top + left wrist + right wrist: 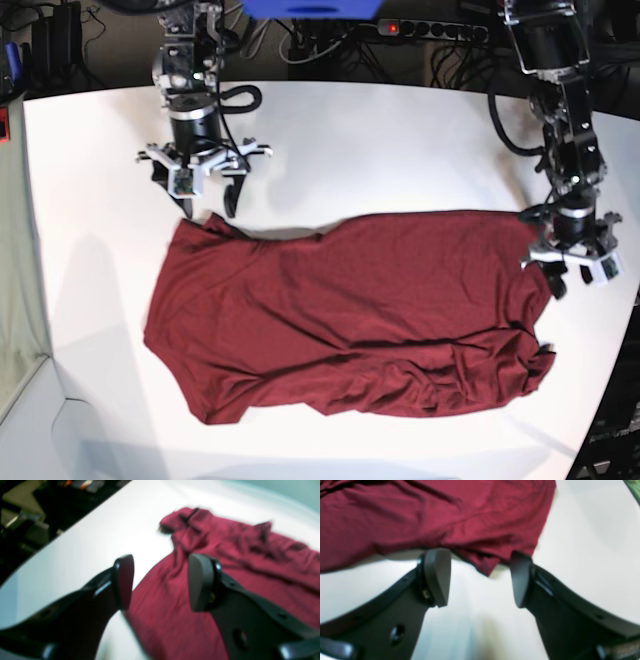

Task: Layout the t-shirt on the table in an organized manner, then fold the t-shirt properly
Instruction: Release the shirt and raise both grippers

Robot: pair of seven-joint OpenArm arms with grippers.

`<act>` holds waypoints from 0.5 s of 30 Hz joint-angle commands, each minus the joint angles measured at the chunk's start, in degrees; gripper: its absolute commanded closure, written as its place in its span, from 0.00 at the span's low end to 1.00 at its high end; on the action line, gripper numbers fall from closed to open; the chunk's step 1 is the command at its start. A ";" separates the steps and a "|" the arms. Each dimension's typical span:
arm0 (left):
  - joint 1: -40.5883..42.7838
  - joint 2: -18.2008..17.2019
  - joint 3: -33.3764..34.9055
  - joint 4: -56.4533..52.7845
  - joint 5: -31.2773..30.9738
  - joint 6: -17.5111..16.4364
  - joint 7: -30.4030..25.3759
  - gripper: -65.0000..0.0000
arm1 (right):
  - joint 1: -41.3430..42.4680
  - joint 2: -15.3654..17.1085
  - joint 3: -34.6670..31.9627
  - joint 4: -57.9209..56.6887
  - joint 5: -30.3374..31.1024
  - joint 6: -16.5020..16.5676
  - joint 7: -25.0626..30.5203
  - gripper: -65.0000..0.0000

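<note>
Your right gripper (480, 580) has its jaws open and empty at the t-shirt (340, 320) corner; the left gripper (160, 582) likewise, above the desk (400, 150).

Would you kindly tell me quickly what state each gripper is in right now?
Left gripper: open, empty, above the dark red knit t-shirt.
Right gripper: open, empty, near the t-shirt's edge.

A robotics lab: power strip (435, 29) and cables behind white table (380, 140).
</note>
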State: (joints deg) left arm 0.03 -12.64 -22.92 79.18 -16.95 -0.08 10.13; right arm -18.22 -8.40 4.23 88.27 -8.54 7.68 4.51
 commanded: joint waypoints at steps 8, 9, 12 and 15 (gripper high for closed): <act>-0.60 -0.85 -2.27 1.13 -0.15 -0.14 -1.82 0.49 | 4.55 0.98 0.12 -5.85 0.32 -0.08 1.16 0.42; -0.60 -0.85 -2.27 1.13 -0.15 -0.14 -1.82 0.49 | 5.34 1.06 0.12 -6.64 0.32 -0.17 1.16 0.42; -0.60 -0.85 -2.27 1.13 -0.15 -0.14 -1.82 0.49 | 7.18 1.06 0.12 -9.19 0.32 -0.17 1.16 0.42; -0.60 -0.85 -2.27 1.13 -0.15 -0.14 -1.82 0.49 | 7.80 1.06 0.12 -10.25 0.32 -0.17 1.16 0.46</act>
State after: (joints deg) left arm 0.30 -12.62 -25.02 79.18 -16.95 -0.10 10.09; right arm -10.83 -7.20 4.43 77.23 -8.51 7.68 3.97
